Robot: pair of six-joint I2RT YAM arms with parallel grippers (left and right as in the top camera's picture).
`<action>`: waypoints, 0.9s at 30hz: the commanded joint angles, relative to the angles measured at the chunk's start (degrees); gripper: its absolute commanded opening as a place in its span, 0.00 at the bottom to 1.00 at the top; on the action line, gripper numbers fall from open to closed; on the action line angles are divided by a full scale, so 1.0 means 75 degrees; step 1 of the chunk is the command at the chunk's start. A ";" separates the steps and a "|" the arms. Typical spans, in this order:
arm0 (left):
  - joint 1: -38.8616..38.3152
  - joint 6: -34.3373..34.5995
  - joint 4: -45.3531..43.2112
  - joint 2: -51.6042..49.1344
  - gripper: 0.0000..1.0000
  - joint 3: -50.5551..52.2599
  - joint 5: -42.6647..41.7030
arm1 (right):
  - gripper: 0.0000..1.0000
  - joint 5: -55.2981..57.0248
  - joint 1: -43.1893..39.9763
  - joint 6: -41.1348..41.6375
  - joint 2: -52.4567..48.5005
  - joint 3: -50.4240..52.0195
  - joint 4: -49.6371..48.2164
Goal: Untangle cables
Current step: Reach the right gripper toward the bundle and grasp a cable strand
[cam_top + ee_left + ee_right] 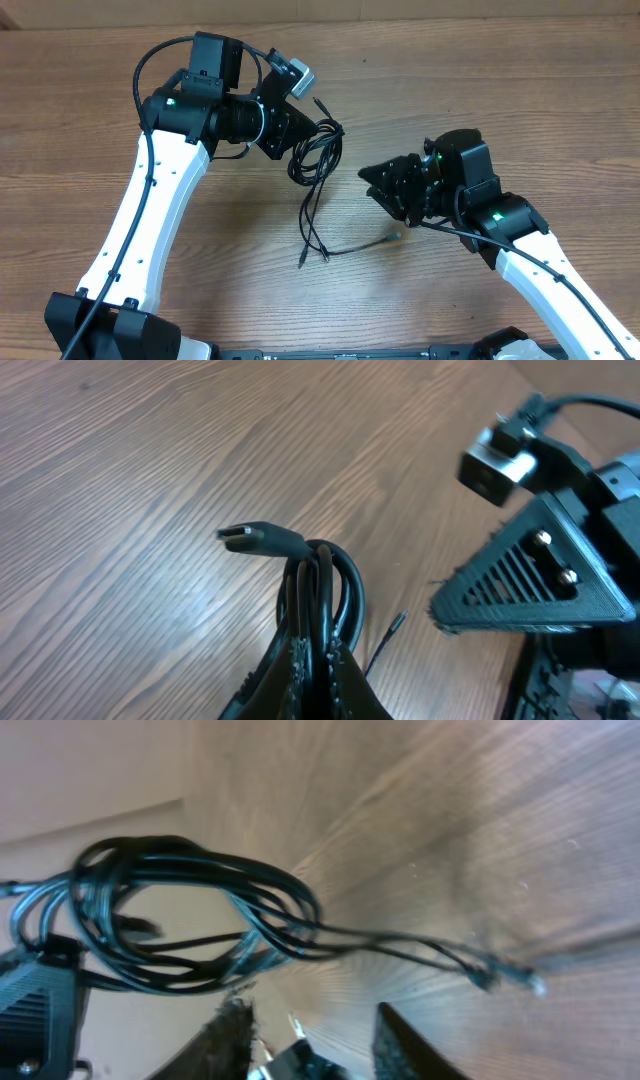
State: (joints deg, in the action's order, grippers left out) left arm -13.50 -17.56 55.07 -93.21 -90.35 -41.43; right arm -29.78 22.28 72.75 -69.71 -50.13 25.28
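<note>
1. Left arm (150,200) comes up from the near-left corner of the bench (480,70) and bends toward the middle, closer to the far edge.
2. Left gripper (298,140) points right. Its jaws are pinched narrow on the cables (318,150), and the left wrist view shows the left gripper (315,670) clamped on the bunch of cables (320,575) with no gap visible.
3. The cables are bunched in black loops just right of the left jaws, about mid-bench and on the far-edge side. How many cords are in the bunch cannot be told.
4. One black plug end (250,535) sticks out of the top of the bunch toward the left in the left wrist view.
5. From the bunch, thin strands run down toward the near edge, and two loose ends (312,258) hang in the air close together.
6. One more strand curves right in the air to a pale-tipped plug (393,238), which hangs near the right gripper.
7. In the right wrist view the cables (190,910) loop at upper left, with strands trailing right to the pale-tipped plug (520,978) above the wood.
8. Right gripper (375,180) sits right of the bunch, apart from it and pointing left at it. The right arm (540,260) comes from the near-right corner.
9. In its own wrist view the right gripper (315,1040) has its jaws about a third open with nothing between them.
</note>
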 commanded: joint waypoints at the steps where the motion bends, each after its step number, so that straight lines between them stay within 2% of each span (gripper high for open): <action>1: -0.0006 -0.0379 0.0023 0.0213 0.04 -0.0070 -0.1067 | 0.40 0.0052 0.0035 -0.0070 0.0012 -0.0023 -0.0501; 7: -0.0012 -0.0379 0.0041 0.0213 0.04 -0.0070 -0.1492 | 0.41 0.0017 0.0035 0.0536 0.0012 -0.0023 -0.1349; 20: -0.0358 -0.0437 0.0058 0.0213 0.04 -0.0070 -0.1422 | 0.40 0.0041 0.0294 0.0536 0.0003 -0.0023 -0.2340; 24: -0.0361 -0.0431 0.0058 0.0213 0.04 -0.0070 -0.1667 | 0.34 0.0315 0.0294 0.0720 -0.0149 -0.0023 -0.2331; 26: -0.0361 -0.0434 0.0055 0.0213 0.04 -0.0070 -0.2092 | 0.21 0.0309 0.0294 0.1084 -0.0367 -0.0023 -0.2328; 27: -0.0361 -0.0434 0.0055 0.0213 0.04 -0.0070 -0.2174 | 0.17 0.0306 0.0294 0.1131 -0.0437 -0.0023 -0.2323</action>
State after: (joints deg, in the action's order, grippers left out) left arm -16.14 -19.75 55.55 -93.21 -90.35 -51.92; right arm -28.47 24.14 78.70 -70.89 -50.13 8.10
